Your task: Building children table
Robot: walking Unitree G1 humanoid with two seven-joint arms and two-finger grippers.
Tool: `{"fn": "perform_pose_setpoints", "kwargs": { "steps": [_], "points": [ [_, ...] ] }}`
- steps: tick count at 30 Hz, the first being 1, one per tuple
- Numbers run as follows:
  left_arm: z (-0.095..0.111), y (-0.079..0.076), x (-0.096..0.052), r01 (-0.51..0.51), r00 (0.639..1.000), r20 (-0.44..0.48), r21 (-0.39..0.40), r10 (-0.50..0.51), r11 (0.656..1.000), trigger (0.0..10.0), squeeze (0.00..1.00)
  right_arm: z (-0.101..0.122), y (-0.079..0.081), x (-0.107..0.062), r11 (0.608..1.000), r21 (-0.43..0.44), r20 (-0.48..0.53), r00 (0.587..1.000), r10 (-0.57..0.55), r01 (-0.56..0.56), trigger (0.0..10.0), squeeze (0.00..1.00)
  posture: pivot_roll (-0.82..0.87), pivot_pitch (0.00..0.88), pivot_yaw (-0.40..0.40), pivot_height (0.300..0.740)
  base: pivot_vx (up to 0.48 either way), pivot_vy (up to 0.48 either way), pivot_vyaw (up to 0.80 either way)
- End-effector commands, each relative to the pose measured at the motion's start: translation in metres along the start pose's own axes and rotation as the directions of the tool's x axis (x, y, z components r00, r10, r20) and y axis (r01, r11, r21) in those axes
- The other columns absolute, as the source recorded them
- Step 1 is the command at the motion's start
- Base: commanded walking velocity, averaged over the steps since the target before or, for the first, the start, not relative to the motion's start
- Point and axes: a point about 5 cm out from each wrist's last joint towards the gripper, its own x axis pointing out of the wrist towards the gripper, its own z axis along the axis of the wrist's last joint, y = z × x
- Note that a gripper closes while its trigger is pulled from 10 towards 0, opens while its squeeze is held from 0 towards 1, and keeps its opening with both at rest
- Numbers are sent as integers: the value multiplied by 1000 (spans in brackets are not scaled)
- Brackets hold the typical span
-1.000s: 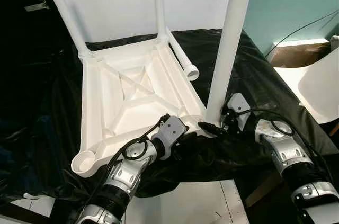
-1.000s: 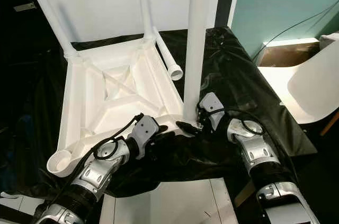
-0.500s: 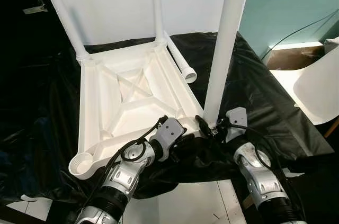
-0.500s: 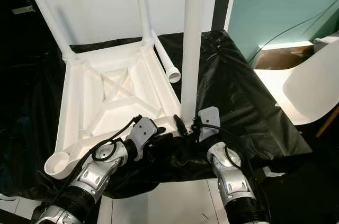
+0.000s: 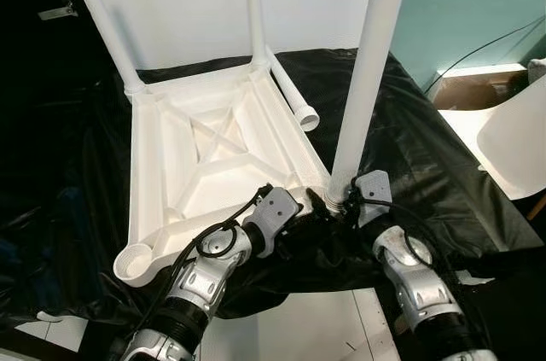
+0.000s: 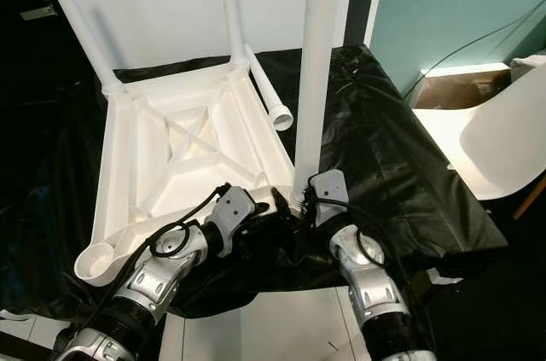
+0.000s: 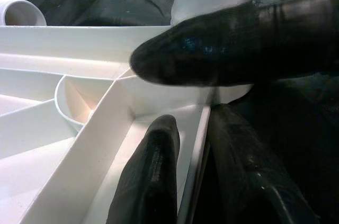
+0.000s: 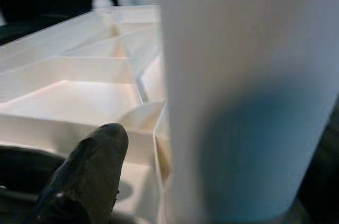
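Right tool (image 5: 334, 201) open round upright leg (image 5: 368, 79), left tool (image 6: 271, 207) gripping upturned tabletop (image 5: 171, 182) rim

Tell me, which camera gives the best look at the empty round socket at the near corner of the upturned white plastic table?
The left eye view: the empty round socket shows whole at the upturned white plastic table's near-left corner. The right eye view shows it likewise. The left wrist view catches a curved socket wall, but which corner's, I cannot tell.

White table top (image 5: 205, 152), white legs (image 5: 368, 62); black sheet (image 5: 426, 148); teal wall (image 5: 469, 2).
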Motion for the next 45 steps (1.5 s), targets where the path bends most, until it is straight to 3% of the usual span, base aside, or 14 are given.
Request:
{"fn": "perform_pose_setpoints", "kwargs": {
  "steps": [1, 2, 4, 7, 15, 16, 18, 19, 27, 29, 34, 35, 40, 45],
  "points": [
    [-31, -15, -4, 62, 990, -123, -64, -69, 996, 10000, 0, -1, -5, -1, 1000, 16, -4, 1000, 15, -15, 10000, 0, -78, 0, 37, 740, 0, 0, 0],
    [-31, -15, -4, 62, 990, -124, -65, -70, 996, 10000, 0, 3, -16, 0, 999, -5, -2, 999, 47, -47, 10000, 0, -79, 0, 38, 740, 0, 0, 0],
    [-31, -15, -4, 62, 990, -125, -66, -70, 996, 10000, 0, 5, -21, 0, 997, -25, -1, 997, 71, -71, 10000, 0, -80, 0, 38, 740, 0, 0, 0],
    [-30, -14, -3, 63, 990, -122, -65, -71, 996, 10000, 0, 11, -30, 3, 980, -26, -31, 980, 198, -198, 10000, 0, -81, 0, 37, 740, 0, 0, 0],
    [-30, -15, -3, 62, 990, -120, -65, -70, 996, 10000, 0, 11, -32, 3, 939, -29, -80, 937, 340, -343, 10000, 0, -76, 0, 36, 740, 0, 0, 0],
    [-30, -15, -3, 61, 990, -121, -66, -69, 996, 10000, 0, 11, -33, 3, 932, -26, -80, 930, 360, -363, 863, 0, -75, 0, 37, 740, 0, 0, 0],
    [-31, -15, -4, 60, 990, -123, -66, -68, 996, 10000, 0, 11, -33, 4, 927, -24, -78, 926, 371, -373, 863, 0, -75, 0, 37, 740, 0, 0, 0],
    [-31, -14, -4, 59, 990, -124, -65, -67, 996, 10000, 0, 12, -33, 4, 919, -22, -78, 917, 392, -395, 0, 0, -73, 0, 38, 740, 0, 0, 0],
    [-31, -14, -4, 59, 990, -121, -63, -67, 996, 10000, 0, 9, -35, 5, 921, -19, -101, 917, 386, -389, 0, 0, -75, 0, 39, 740, 0, 0, 0],
    [-30, -13, -4, 61, 990, -120, -61, -68, 996, 10000, 0, -3, -27, 1, 962, 17, -112, 955, 274, -274, 0, 0, -78, 0, 37, 740, 0, 0, 0],
    [-30, -13, -3, 60, 991, -120, -60, -66, 996, 10000, 0, -13, -19, -4, 994, 33, -103, 989, 107, -104, 0, 0, -76, 0, 36, 740, 0, 0, 0],
    [-30, -12, -4, 57, 991, -118, -60, -64, 997, 10000, 0, -18, -14, -14, 994, 19, -77, 991, -109, 111, 0, 0, -74, 0, 38, 740, 0, 0, 0],
    [-31, -12, -5, 57, 991, -121, -60, -64, 997, 10000, 0, -19, -7, -20, 961, 36, -63, 961, -270, 273, 0, 0, -78, 0, 44, 740, 0, 0, 0],
    [-31, -12, -4, 64, 990, -123, -58, -71, 996, 10000, 0, -15, -5, -13, 953, 39, -55, 953, -299, 301, 0, 0, -85, 0, 49, 740, 0, 0, 0]
  ]
}}
